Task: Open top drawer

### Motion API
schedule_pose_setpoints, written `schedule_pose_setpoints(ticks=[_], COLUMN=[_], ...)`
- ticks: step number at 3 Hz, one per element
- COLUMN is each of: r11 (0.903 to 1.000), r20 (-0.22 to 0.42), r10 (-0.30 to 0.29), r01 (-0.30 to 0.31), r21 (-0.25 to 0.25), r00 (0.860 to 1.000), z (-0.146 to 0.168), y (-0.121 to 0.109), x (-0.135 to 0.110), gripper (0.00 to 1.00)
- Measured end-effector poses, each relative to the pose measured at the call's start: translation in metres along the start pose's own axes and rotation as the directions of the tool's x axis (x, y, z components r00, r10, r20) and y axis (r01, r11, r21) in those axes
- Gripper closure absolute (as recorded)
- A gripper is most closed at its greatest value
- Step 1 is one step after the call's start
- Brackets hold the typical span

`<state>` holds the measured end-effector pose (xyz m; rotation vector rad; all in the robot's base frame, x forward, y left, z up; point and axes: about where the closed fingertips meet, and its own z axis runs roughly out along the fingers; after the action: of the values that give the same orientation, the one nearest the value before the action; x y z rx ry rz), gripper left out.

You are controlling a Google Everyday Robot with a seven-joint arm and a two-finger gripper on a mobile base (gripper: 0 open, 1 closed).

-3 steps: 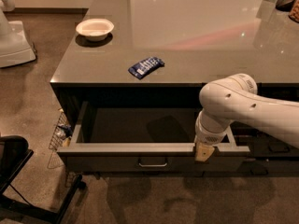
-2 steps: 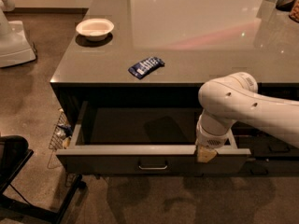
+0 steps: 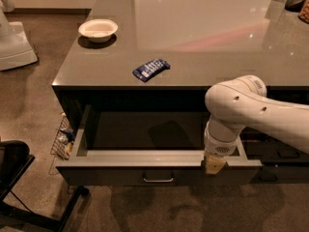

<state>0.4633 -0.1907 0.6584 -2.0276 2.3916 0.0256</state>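
Note:
The top drawer [image 3: 116, 175] is pulled well out from under the grey counter [image 3: 203, 37]. Its dark grey-brown front faces me, with a small metal bar handle [image 3: 158, 179] at its middle. Its plain interior [image 3: 145, 129] lies in shadow and shows nothing inside. My gripper [image 3: 215, 164] hangs down from the white arm [image 3: 251, 110] and sits on the top edge of the drawer front, near its right end. The arm hides the drawer's right rear corner.
A white bowl [image 3: 98, 29] and a blue snack packet [image 3: 151, 68] lie on the counter. Narrower drawers [image 3: 285, 153] sit to the right behind the arm. A wire basket [image 3: 62, 139] hangs at the cabinet's left side. A black chair base [image 3: 12, 163] stands bottom left, a white machine [image 3: 12, 37] top left.
The drawer has slid a little further out toward me. My gripper has moved with it, staying on the front's top edge.

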Motion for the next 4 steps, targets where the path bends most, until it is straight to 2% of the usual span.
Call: schedule_pose_setpoints(ticks=[1,2,3,4], r11=[1.0000,0.9993,0.9993,0.9993], r20=[0.000,-0.011,-0.010,-0.012], r10=[0.000,-0.013,-0.013,-0.013], r01=[0.000,0.012,0.013,0.012], r21=[0.000,-0.035,-0.035,-0.034], r00=[1.000,1.000,1.000,1.000], z=[0.000,-0.002,-0.002,-0.002], y=[0.000,0.011,0.011,0.012], x=[0.000,0.002,0.002,0.003], gripper=[1.00,1.00,1.00,0.82])
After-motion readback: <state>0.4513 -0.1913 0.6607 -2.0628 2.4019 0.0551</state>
